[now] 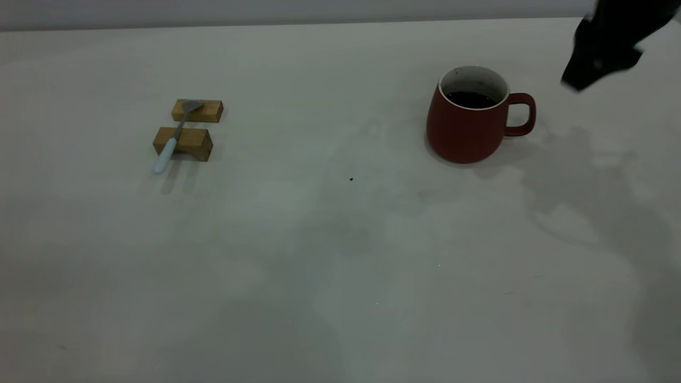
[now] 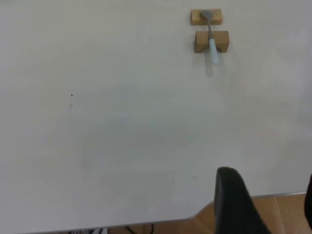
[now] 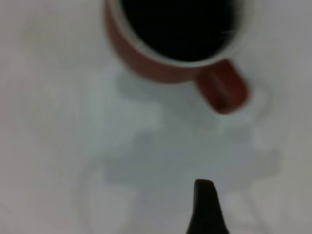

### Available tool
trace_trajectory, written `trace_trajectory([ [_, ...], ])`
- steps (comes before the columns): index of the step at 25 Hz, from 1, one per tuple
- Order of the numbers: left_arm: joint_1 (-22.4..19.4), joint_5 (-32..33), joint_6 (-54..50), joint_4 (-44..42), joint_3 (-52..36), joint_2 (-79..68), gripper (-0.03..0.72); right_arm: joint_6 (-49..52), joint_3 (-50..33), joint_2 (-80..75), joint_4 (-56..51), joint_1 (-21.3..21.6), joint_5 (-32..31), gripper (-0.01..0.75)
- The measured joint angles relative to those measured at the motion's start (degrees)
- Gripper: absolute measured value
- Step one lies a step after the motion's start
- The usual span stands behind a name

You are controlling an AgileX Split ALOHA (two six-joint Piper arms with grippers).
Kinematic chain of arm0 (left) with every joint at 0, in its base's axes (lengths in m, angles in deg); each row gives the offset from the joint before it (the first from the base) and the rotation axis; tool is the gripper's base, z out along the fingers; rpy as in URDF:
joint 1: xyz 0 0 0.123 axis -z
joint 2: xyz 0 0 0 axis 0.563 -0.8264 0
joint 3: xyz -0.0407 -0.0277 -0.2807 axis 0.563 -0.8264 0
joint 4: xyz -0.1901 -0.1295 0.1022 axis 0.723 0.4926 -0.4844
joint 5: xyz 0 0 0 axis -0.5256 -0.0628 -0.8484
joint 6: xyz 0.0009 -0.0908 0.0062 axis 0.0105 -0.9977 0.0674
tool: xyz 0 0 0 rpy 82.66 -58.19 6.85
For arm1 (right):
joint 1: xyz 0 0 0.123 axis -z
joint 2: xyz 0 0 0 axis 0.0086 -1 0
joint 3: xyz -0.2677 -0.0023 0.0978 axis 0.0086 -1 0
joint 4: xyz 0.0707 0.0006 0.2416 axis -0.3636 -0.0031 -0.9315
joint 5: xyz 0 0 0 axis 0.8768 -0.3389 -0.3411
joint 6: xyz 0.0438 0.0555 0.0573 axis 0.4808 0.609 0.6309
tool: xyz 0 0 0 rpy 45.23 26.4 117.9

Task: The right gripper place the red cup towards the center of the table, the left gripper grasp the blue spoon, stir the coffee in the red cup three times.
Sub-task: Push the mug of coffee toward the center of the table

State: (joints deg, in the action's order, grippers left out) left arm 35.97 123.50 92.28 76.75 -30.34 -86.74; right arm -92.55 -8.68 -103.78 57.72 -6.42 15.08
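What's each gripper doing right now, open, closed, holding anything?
Left gripper: off the table edge, holding nothing; cannot be told.
Right gripper: above the red cup handle, holding nothing; cannot be told.

- No text, label, brand, number or sign can be read anywhere.
- The cup, spoon and table are plain.

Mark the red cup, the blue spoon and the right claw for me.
red cup (image 1: 465, 133): exterior view, front of its red body.
blue spoon (image 1: 165, 154): exterior view, pale blue handle.
right claw (image 1: 596, 64): exterior view, dark blurred tip near the cup's handle.
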Motion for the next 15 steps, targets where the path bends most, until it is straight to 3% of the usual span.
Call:
trace_trajectory([
  [5, 0.00, 0.00, 0.00, 0.00, 0.00, 0.00, 0.423, -16.63, 10.23, -9.25, -2.57, 0.17, -9.05, 0.572],
  [15, 0.00, 0.00, -0.05, 0.00, 0.00, 0.00, 0.423, -38.79, 18.30, -16.37, -11.09, 1.68, -9.38, 0.572],
])
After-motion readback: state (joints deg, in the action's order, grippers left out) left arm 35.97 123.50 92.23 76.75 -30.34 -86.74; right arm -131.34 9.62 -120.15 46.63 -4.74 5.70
